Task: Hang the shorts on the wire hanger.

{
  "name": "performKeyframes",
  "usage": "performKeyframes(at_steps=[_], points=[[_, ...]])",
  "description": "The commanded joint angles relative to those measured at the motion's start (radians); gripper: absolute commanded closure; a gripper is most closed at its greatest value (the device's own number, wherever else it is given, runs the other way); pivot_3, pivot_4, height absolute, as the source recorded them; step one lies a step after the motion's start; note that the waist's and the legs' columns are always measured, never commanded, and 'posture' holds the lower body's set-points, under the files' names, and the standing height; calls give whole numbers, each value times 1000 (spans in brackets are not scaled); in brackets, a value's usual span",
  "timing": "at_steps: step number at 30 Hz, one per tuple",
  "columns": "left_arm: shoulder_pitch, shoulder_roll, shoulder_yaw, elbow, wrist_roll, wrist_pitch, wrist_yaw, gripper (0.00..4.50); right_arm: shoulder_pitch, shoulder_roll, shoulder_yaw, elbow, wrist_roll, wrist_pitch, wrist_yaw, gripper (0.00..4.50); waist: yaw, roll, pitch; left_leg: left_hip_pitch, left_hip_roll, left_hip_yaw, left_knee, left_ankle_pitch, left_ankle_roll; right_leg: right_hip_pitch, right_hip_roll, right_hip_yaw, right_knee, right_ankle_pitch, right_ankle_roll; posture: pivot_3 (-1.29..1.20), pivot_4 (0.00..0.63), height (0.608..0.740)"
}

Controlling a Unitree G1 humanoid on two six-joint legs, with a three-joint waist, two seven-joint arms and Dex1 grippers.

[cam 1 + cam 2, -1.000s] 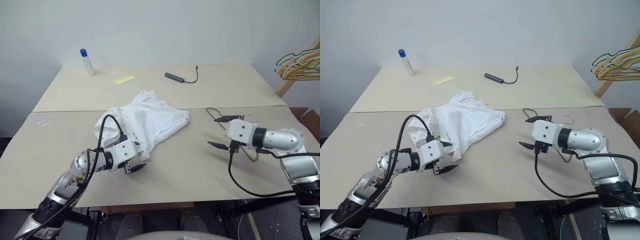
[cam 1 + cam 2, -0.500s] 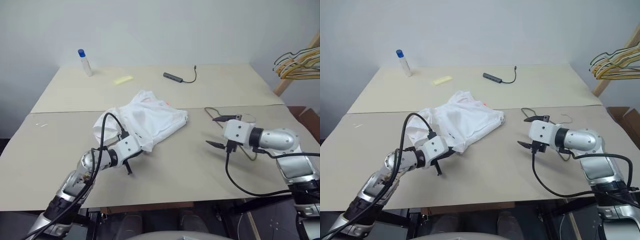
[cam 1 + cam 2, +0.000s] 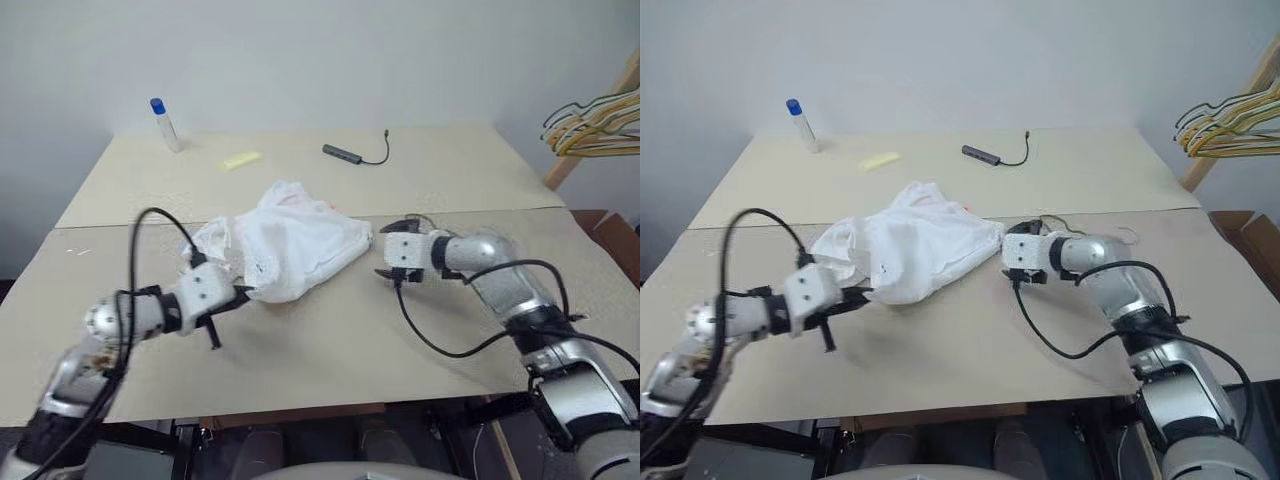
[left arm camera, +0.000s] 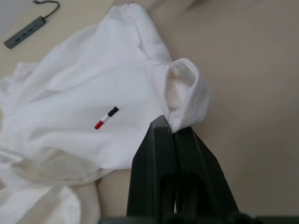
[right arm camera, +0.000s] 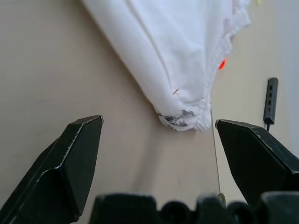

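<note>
- The shorts [image 3: 290, 245] lie crumpled in the middle of the table [image 3: 330, 330], and my left pincer [image 4: 174, 133] has one hem corner of them nipped tight between its pressed-together fingers. The small black-white-red tag sits just beyond my tips.
- A second ago that left pincer stood spread beside the cloth; now it has snapped shut on the fabric and begun to lift and pull away to my left — the near edge of the shorts is stretching out after it.
- My right pincer [image 5: 159, 154] is spread as wide as it goes and has swung in from beside the wire hanger toward the far corner of the shorts. The waistband corner, with its gathered elastic, now sits straight ahead between my two open fingers, not yet touched.
- A thin wire — the wire hanger [image 3: 1065, 222], I judge — runs along the table just past that corner, by my right finger; the rest of it is hidden behind my right arm.
- What it means: one corner is secured, and the second grab looks about to happen. With both ends held I could spread the shorts, but the hanger is not yet picked up, so hanging is still a good way off.
- Farther out, well beyond both pincers: a blue-capped tube [image 3: 160, 122], a yellow slip [image 3: 241, 159] and a grey cable hub [image 3: 343, 152].
</note>
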Motion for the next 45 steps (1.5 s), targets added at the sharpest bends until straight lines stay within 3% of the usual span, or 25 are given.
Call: performKeyframes(at_steps=[1, 10, 13, 23, 24, 29, 34, 37, 42, 45], points=[[25, 26, 92, -47, -62, 12, -16, 4459, -73, 30, 40, 133, -78, -143, -102, 0, -1, 0, 0, 0, 0, 0, 0, 0, 0, 0, 0, 0, 0, 0, 0, 108, 0, 740], [93, 55, 188, -78, -119, 24, -44, 4459, -250, 170, 132, 523, -234, -312, -380, 0, -12, 0, 0, 2, 0, 0, -3, 0, -1, -1, 1, 1, 1, 1, -1, 130, 0, 740], [114, 65, 202, -81, -120, 24, -50, 4500, -274, 187, 141, 593, -244, -354, -408, 604, -11, 0, 0, 2, 0, -1, -4, 0, -1, -1, 0, 1, 1, 1, -1, 138, 0, 740], [154, 75, 206, -59, -91, 12, -48, 4500, -296, 202, 149, 679, -273, -357, -447, 4249, -11, 0, 0, 2, 0, -1, -4, 1, -1, -1, 1, 0, 1, 1, -1, 126, 0, 740], [125, 67, 177, -30, -69, 2, -35, 4500, -297, 196, 151, 685, -284, -339, -463, 4455, -10, 0, 0, 2, 0, -1, -4, 1, -1, -1, 1, 0, 1, 1, -1, 126, 0, 740], [-191, -51, -50, 271, 141, -27, 106, 4500, -303, 141, 140, 698, -320, -217, -539, 4455, 13, 1, 0, 2, -1, -3, -4, 4, -4, 0, 0, -2, 2, 2, -2, 98, 0, 740], [-450, -138, -192, 531, 288, -163, 159, 4500, -207, -35, 76, 499, -265, -205, -421, 4455, 12, 1, 0, -1, -2, -3, -5, 4, -4, -2, 0, -2, 0, 2, -2, 46, 0, 740], [-547, -171, -223, 651, 335, -239, 202, 4500, -47, -157, -3, 176, -169, -121, -250, 4455, -1, 1, -1, -3, -2, -2, -5, 3, -3, -3, -1, -1, -1, 2, -1, 5, 0, 740], [-591, -175, -222, 733, 341, -314, 206, 4500, 241, -292, -122, -391, -7, 113, 30, 4455, -38, 1, -1, -2, -2, -1, -4, 2, -1, -3, 0, 2, -1, 1, 0, -13, 0, 740], [-545, -125, -197, 687, 286, -334, 119, 4500, 393, -380, -164, -682, 114, 211, 192, 4455, -50, 1, -1, -1, -1, -1, -4, 2, -1, -1, 0, 3, 1, 1, 1, -12, 0, 740]])
